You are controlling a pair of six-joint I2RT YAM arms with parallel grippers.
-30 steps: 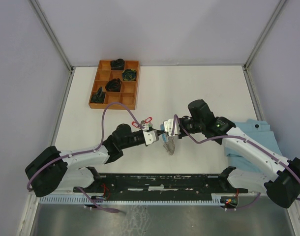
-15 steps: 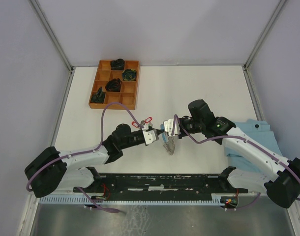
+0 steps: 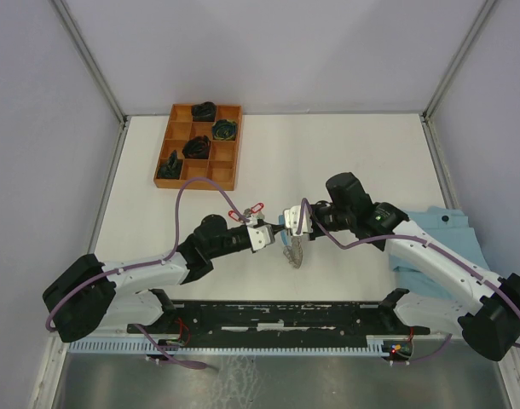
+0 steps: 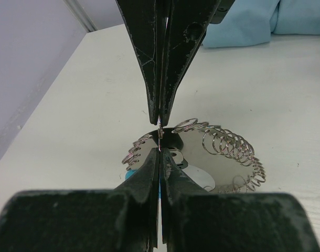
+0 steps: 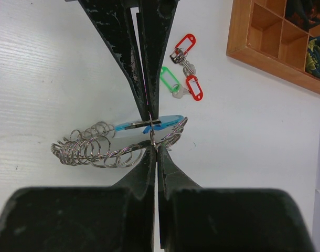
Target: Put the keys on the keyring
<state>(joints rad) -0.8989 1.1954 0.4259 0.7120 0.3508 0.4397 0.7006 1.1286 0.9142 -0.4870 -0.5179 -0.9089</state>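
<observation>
The keyring (image 3: 292, 252), a small thin metal ring, is held between my two grippers well above the table. My left gripper (image 3: 267, 233) and right gripper (image 3: 286, 224) face each other tip to tip, both shut on its thin wire. In the left wrist view my left gripper (image 4: 159, 150) pinches the wire below the right one's fingertips (image 4: 155, 113); the silver coil (image 4: 231, 149) behind belongs to a separate tool on the table. In the right wrist view my right gripper (image 5: 156, 147) pinches it in front of that tool's blue part (image 5: 168, 121). Three keys lie loose beyond: red tag (image 5: 184, 44), green tag (image 5: 167, 80), red tag (image 5: 194, 87); they also show from above (image 3: 250, 210).
A wooden compartment tray (image 3: 197, 182) with dark coiled items stands at the back left, and its rim (image 5: 265, 65) shows in the right wrist view. A light-blue cloth (image 3: 439, 234) lies at the right edge under the right arm. Purple cables loop off both arms.
</observation>
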